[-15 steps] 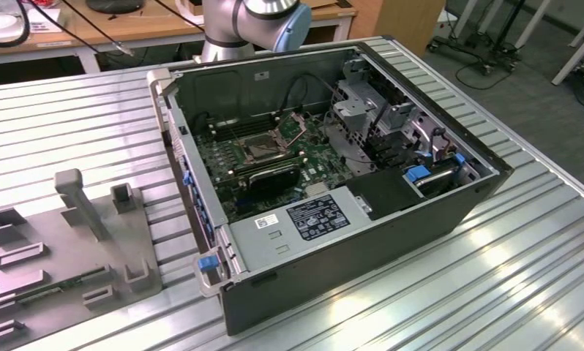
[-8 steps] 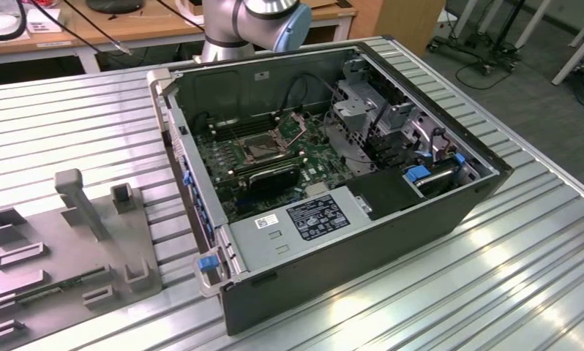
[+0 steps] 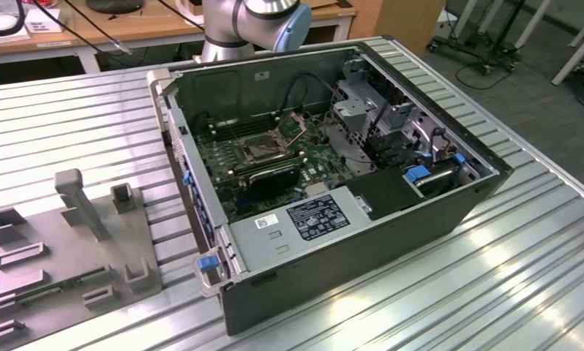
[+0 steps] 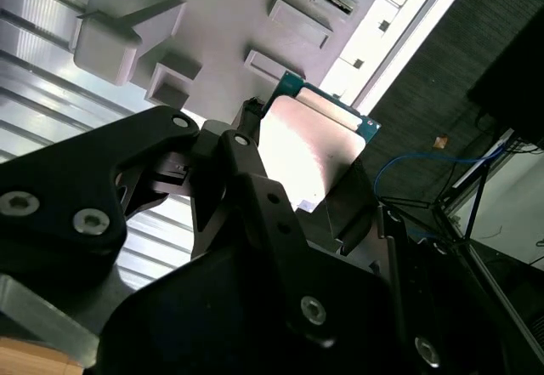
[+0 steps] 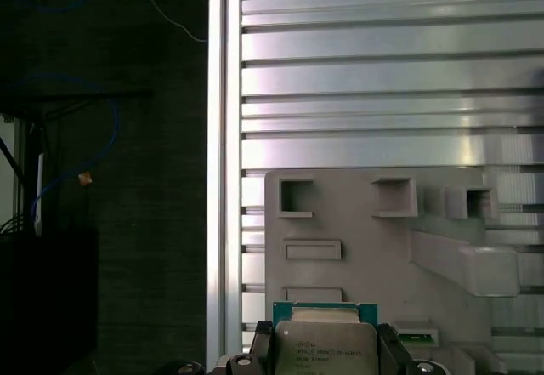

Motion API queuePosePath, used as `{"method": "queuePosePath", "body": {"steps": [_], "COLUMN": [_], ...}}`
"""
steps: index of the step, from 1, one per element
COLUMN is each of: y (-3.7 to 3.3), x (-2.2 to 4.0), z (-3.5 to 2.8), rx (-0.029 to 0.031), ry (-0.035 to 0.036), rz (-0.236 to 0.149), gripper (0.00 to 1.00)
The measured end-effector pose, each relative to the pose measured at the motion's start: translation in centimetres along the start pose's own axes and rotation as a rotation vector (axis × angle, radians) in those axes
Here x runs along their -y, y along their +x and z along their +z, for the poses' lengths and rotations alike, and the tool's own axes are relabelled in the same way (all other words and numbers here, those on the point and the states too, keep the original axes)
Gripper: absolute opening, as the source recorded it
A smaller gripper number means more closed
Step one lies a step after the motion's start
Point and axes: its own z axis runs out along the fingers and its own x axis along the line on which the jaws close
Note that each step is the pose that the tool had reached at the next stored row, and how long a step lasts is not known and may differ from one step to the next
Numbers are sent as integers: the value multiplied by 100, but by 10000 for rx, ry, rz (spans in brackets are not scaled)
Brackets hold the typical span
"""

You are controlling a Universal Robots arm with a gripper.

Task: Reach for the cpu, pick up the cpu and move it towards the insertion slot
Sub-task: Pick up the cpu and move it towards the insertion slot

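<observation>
Second wrist view: pinching cpu [image 4: 314,137] by opposite edges with gripper [image 4: 299,171], off the grey fixture plate [image 4: 221,18]; probably mid-carry; well apart from insertion slot [image 3: 256,148] inside open computer case [image 3: 370,241]; calls for level, steady travel.

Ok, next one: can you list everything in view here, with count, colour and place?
cpu: one, silvery face with a green edge, between the hand's fingers.
insertion slot: one, shiny frame with a dark centre, on the green board inside the case.
computer case: one, black, open side up, on the table.
power supply: one, grey with a label, in the case beside the board.
fixture plate: one, grey with upright blocks, on the table at the exterior view's left.
table: one, silver, slatted, under the case and the plate.
robot arm: one, grey with a blue cap, behind the case.
hand: one, black, shut on the cpu.
</observation>
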Motion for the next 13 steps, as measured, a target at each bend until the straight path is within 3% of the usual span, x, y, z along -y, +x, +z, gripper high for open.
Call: {"method": "queuePosePath", "body": {"steps": [6, 13], "y": [-8, -71], "x": [-1, -2], "z": [-4, -4], "rx": [-4, -2], "ry": [3, 0], "rz": [0, 2], "gripper": [55, 55]}}
